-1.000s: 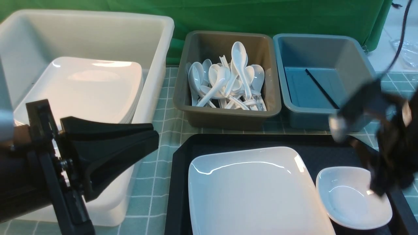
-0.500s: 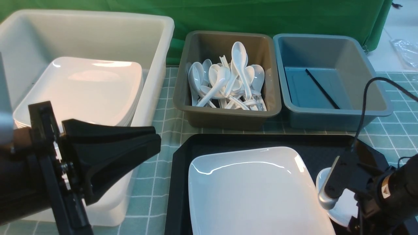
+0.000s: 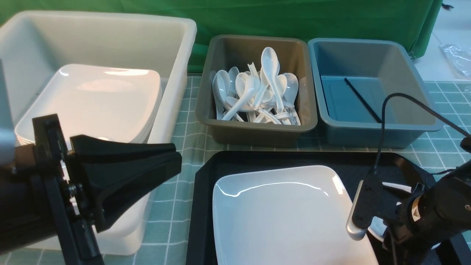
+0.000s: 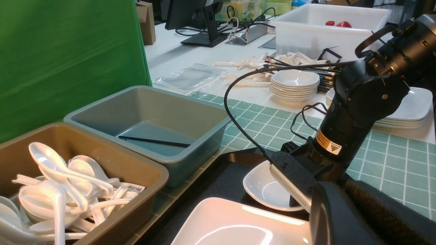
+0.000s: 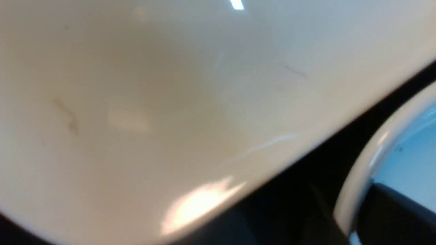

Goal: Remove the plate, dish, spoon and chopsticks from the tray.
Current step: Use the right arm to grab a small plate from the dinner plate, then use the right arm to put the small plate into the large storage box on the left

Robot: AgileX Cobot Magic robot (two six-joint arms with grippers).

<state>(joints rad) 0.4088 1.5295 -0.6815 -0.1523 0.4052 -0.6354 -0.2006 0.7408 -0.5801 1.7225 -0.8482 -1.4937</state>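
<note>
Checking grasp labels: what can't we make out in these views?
- Right gripper jaws: behind its wrist camera in front and left wrist views; right wrist view blurred.
- Dish: mostly behind the right arm in front view.
- Plate: near side cut off by front view's bottom edge.

My left hand was held up in the air, fingers pressed together. My right arm bent down low.

The plate fills the tray's middle, leaving a bare strip along the tray's far rim. Just beyond that rim stand the brown tub and blue-grey tub. The right arm blocks the dish at the tray's right end.
</note>
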